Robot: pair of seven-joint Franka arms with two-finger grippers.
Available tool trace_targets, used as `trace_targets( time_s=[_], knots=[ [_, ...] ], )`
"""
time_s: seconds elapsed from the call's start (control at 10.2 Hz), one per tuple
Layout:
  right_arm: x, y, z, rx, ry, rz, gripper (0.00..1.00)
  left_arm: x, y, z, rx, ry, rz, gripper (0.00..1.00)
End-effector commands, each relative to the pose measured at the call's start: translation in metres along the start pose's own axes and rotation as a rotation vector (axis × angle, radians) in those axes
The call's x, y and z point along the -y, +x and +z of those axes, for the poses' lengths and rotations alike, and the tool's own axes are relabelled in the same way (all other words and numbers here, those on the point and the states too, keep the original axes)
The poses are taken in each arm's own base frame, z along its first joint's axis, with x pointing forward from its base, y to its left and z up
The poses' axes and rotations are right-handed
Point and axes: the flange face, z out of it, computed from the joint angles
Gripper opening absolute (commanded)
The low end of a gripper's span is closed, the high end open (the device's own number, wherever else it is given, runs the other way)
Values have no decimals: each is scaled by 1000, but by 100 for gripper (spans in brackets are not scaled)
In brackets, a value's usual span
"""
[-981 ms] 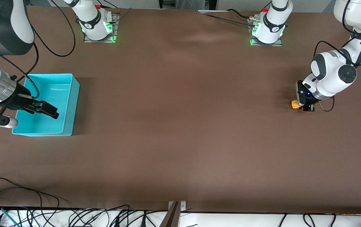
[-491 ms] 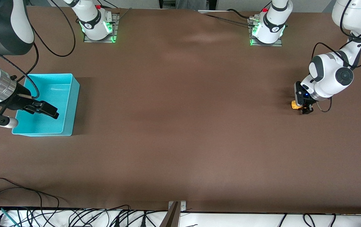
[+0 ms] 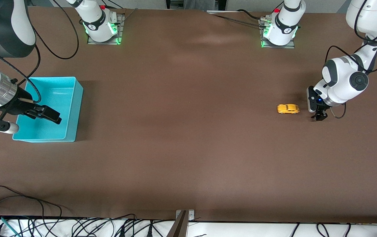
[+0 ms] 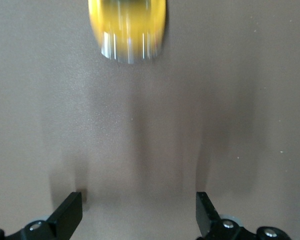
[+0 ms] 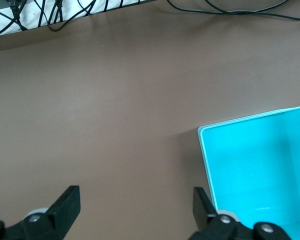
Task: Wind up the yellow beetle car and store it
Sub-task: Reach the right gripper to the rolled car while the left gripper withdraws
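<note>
Your yellow beetle car [image 3: 288, 108] sits free on the brown table [image 3: 188, 148], just beside the left gripper [image 3: 317, 112] on the side toward the right arm's end.

You see the left gripper low over the table at the left arm's end, its fingers spread apart and holding nothing; in the left wrist view the car [image 4: 127, 30] shows streaked, apart from the fingertips [image 4: 70, 212]. Between the car and the turquoise bin [image 3: 75, 108] lies a wide bare stretch of table. Your right gripper [image 3: 40, 113] hangs over the bin, fingers parted and empty, the bin's corner rim [image 5: 205, 131] under one fingertip. Cables [image 3: 27, 210] trail along the table edge nearest the front camera.
</note>
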Motion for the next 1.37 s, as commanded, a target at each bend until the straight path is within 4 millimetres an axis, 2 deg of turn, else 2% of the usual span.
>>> trace_targets(
  time_s=[0.0, 0.39, 0.69, 0.88, 1.08, 1.18, 1.28],
  knots=[
    [-1, 0, -4, -2, 23, -1, 100, 6, 0, -2, -11, 13, 0, 100],
    [-1, 0, -2, 1, 22, -1, 100, 11, 4, -19, -9, 46, 4, 100],
    [-2, -1, 1, 12, 19, -8, 100, 17, 2, -56, -10, 95, 4, 100],
    [3, -8, 13, 50, 8, -74, 100, 18, 1, -84, -10, 136, 1, 100],
    [5, -13, 35, 92, 8, -265, 100, 22, 2, -146, -4, 243, 9, 100],
    [13, -20, 48, 121, 10, -390, 100, 18, 7, -170, -16, 247, 18, 100],
    [18, -27, 61, 146, 12, -450, 100, 10, 9, -204, -31, 250, 24, 100]
  ],
)
